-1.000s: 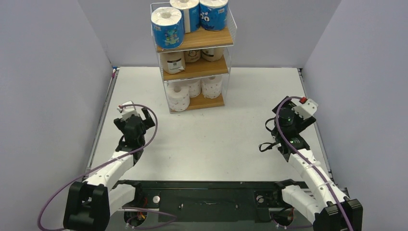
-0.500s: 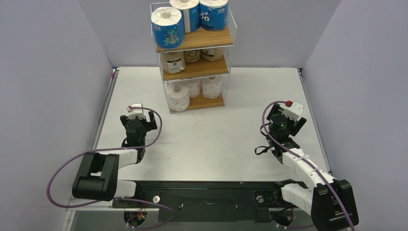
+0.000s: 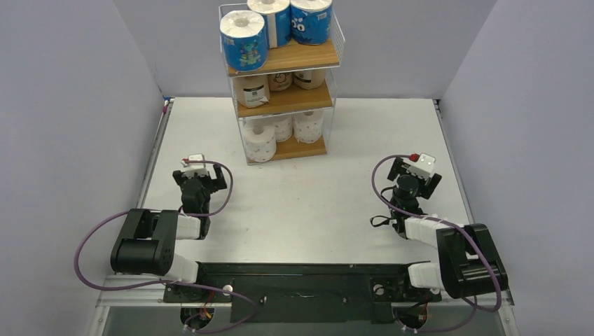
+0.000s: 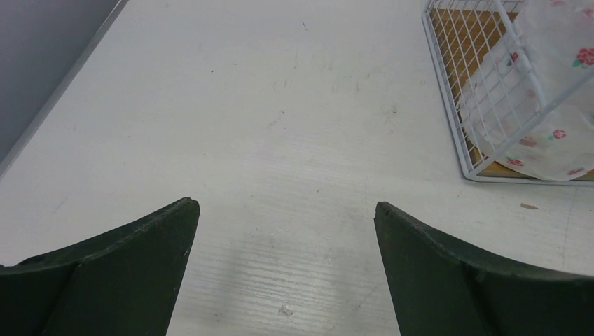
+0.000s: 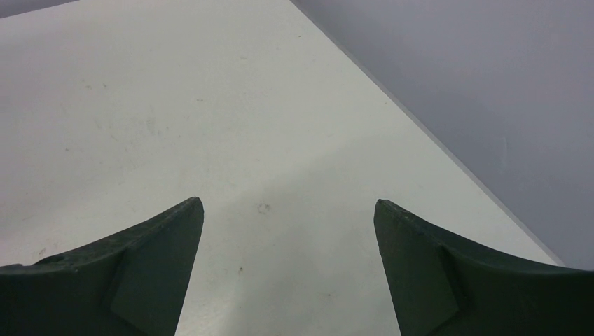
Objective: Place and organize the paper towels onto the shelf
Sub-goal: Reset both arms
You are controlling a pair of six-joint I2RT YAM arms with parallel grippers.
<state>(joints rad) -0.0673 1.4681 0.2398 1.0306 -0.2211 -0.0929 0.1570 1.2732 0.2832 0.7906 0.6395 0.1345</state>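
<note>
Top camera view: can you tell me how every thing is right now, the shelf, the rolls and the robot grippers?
Three-tier wooden shelf with white wire frame: upright, every tier filled.
Blue-wrapped paper towel rolls: three standing on the top tier.
Tan-brown wrapped rolls: three on the middle tier.
White patterned rolls: three on the bottom tier.
Left gripper: open, holding nothing.
Right gripper: open, holding nothing.

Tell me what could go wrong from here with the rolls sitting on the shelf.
1. The front-left blue roll stands upright at the very front edge of the shelf's top board and seems to overhang it. A jolt might tip it off.
2. The front white roll on the bottom board also sits at the front edge. A bump to the rack could push it out onto the table.
</note>
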